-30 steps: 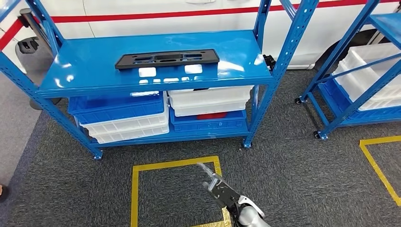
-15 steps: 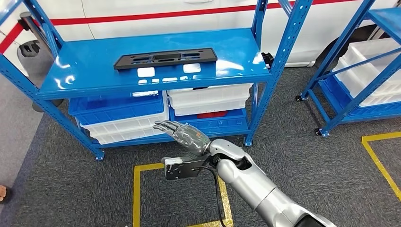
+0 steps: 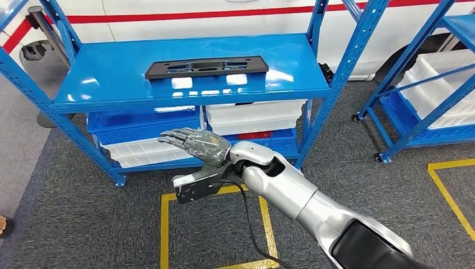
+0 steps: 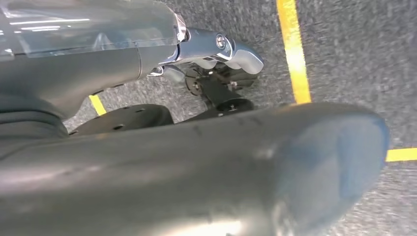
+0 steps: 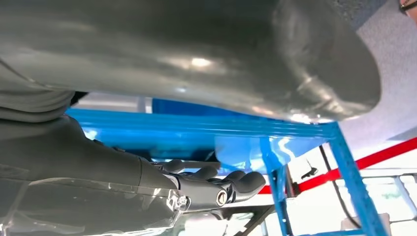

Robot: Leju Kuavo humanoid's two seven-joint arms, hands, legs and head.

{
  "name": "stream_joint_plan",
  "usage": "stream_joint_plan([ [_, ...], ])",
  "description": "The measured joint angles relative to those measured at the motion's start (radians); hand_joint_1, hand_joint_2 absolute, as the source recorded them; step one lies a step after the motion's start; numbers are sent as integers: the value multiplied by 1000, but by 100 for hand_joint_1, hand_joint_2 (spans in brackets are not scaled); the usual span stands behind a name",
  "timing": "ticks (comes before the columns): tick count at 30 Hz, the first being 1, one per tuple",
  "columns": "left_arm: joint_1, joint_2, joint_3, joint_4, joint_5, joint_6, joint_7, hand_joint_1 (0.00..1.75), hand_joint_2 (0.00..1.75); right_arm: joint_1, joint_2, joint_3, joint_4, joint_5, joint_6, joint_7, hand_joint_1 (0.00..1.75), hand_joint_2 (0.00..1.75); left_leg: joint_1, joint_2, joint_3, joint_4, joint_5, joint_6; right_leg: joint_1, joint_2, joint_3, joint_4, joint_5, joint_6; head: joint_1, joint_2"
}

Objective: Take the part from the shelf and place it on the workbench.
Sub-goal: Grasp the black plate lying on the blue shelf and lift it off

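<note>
While the long black part (image 3: 206,67) lies flat on the blue shelf's (image 3: 112,84) top board at 12 o'clock, the right hand (image 3: 193,144) hovers below it, empty, fingers spread toward 9 o'clock; the left hand's state cannot be told.

Glossy blue metal shelf (image 3: 112,84); matt black part (image 3: 206,66)

A large grey rounded cover (image 4: 221,172) spans the lower frame, blurred by closeness. The left hand (image 4: 216,49) juts from the upper left, its silver tip catching light. Behind lies grey carpet (image 4: 354,54) crossed by yellow tape lines (image 4: 294,54).
</note>
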Motion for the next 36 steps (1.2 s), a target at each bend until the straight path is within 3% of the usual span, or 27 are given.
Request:
stream_joint_plan([
  [3,1,0,4,0,3,-2,-7,0,0,-19,2,26,12,-8,4,5,0,0,-5,0,4,-3,-4,17,4,0,-98,183,-73,-3,0,0],
  [4,2,0,5,0,4,-3,-8,0,0,-21,2,34,17,-11,6,6,0,0,-8,-1,6,-2,-7,20,5,0,-127,230,-81,-4,0,0],
  [5,4,0,7,0,4,-4,-9,0,0,-22,3,42,23,-14,7,7,0,0,-11,-2,9,-2,-11,22,6,0,-140,243,-69,-7,0,0],
  [6,6,0,8,0,5,-5,-11,0,0,-23,5,47,27,-17,7,8,0,0,-14,-4,15,0,-16,22,8,0,-134,217,-40,-12,0,0],
  [8,7,-1,10,0,5,-7,-13,0,0,-29,10,56,34,-22,7,9,0,0,-18,-6,28,2,-28,21,15,0,-78,91,34,-27,0,0],
  [10,6,-3,10,0,3,-10,-15,0,0,-37,16,65,39,-26,5,9,0,0,-21,-6,35,4,-41,13,23,-1,-32,-10,59,-38,0,0],
  [12,5,-4,12,0,3,-12,-17,0,0,-41,20,72,44,-30,3,9,0,0,-21,-5,39,1,-50,1,26,-1,-18,-37,46,-42,0,0],
  [15,5,-4,14,-1,2,-14,-18,0,0,-45,24,78,50,-38,-2,9,0,0,-18,-3,40,25,-68,-16,17,3,14,-56,36,-52,-1,0],
  [17,5,-4,16,-1,3,-15,-19,0,0,-49,28,83,54,-44,-3,9,0,0,-14,-2,-19,132,-100,-26,14,2,42,-66,20,-58,-1,0],
  [19,9,-4,17,-1,2,-18,-20,0,0,-49,29,88,58,-48,-4,10,0,0,-7,-2,-110,257,-118,-35,14,2,69,-67,-4,-58,-1,0],
  [20,13,-4,17,-1,1,-21,-21,0,0,-48,29,92,60,-50,-4,10,0,0,-4,-2,-142,281,-100,-40,13,3,85,-67,-18,-57,-1,0],
  [21,16,-4,17,-1,1,-23,-22,0,0,-47,29,95,62,-53,-5,10,0,0,0,-2,-154,262,-58,-43,12,4,103,-67,-33,-55,-1,0],
  [23,22,-4,19,-1,2,-24,-23,0,0,-47,29,101,64,-57,-6,10,0,0,5,-1,-134,141,54,-46,9,6,144,-69,-64,-47,-1,0],
  [24,24,-4,20,1,3,-24,-22,0,0,-47,28,102,64,-59,-8,10,0,0,2,-1,-117,91,89,-45,8,7,160,-71,-77,-41,-1,0],
  [25,24,-5,22,2,3,-23,-21,0,0,-47,28,103,65,-60,-10,11,0,0,-2,0,-100,55,98,-40,8,8,172,-75,-87,-33,-1,0],
  [27,21,-6,25,5,6,-25,-18,0,0,-49,28,106,65,-62,-13,11,0,0,-11,0,-77,32,64,-21,8,9,182,-76,-94,-18,0,0],
  [29,18,-6,27,4,9,-28,-16,0,0,-52,30,108,62,-65,-15,12,0,0,-9,-1,-51,8,34,1,7,8,156,-23,-70,-6,0,0],
  [31,21,-6,29,4,8,-29,-16,0,0,-54,31,109,61,-67,-17,12,0,0,-6,-2,-18,-9,17,16,6,6,76,101,-42,0,0,0],
  [32,21,-6,29,4,7,-29,-16,0,0,-53,30,111,62,-68,-18,13,0,0,-6,-3,0,-14,7,21,5,6,26,163,-48,1,0,0],
  [34,22,-6,30,4,5,-29,-16,0,0,-51,26,117,65,-69,-18,14,0,0,-6,-6,34,-19,-17,25,6,5,-65,236,-106,2,0,0],
  [36,24,-7,31,4,3,-29,-15,0,0,-50,23,122,67,-70,-18,14,0,0,-6,-11,72,-19,-45,24,7,5,-118,222,-146,-1,0,0],
])
